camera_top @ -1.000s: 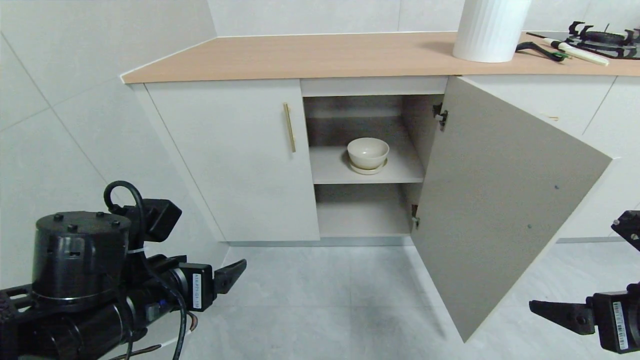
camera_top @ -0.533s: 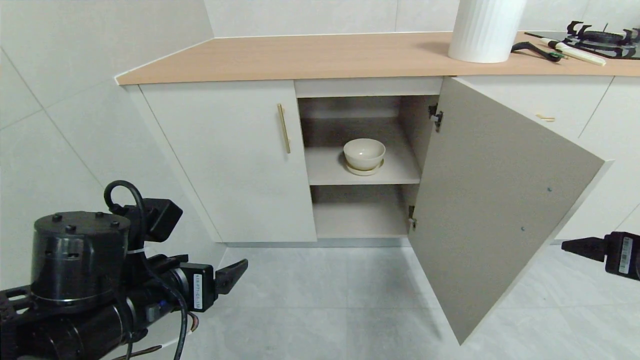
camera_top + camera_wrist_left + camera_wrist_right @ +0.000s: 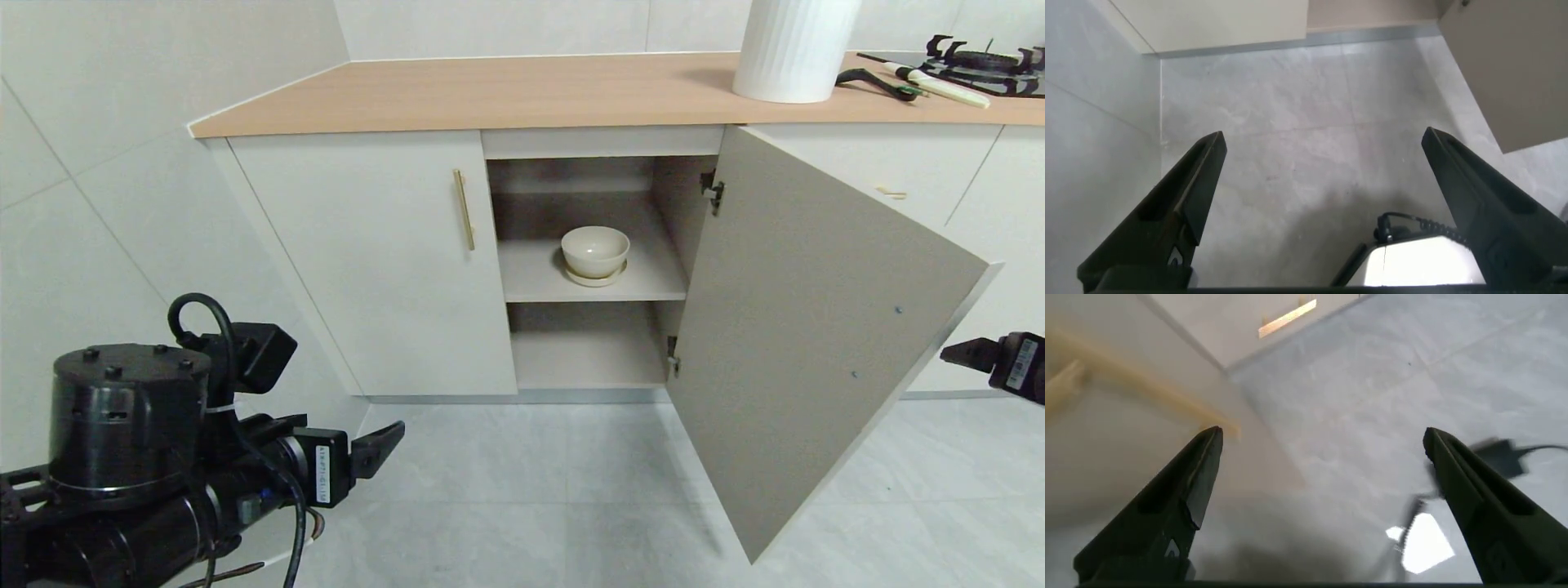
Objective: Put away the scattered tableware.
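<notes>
The upper shelf (image 3: 539, 276) and the countertop (image 3: 490, 86)
A plate (image 3: 594, 281) bearing a bowl (image 3: 595, 247) is set on the shelf; a ribbed jar (image 3: 796, 49) is stood far right on the countertop.

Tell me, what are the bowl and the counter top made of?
The bowl looks like glazed ceramic: cream, smooth, with a soft sheen and a thick rim. It could also be plastic. The counter top looks like wood or wood-look laminate: tan, matte and even.
</notes>
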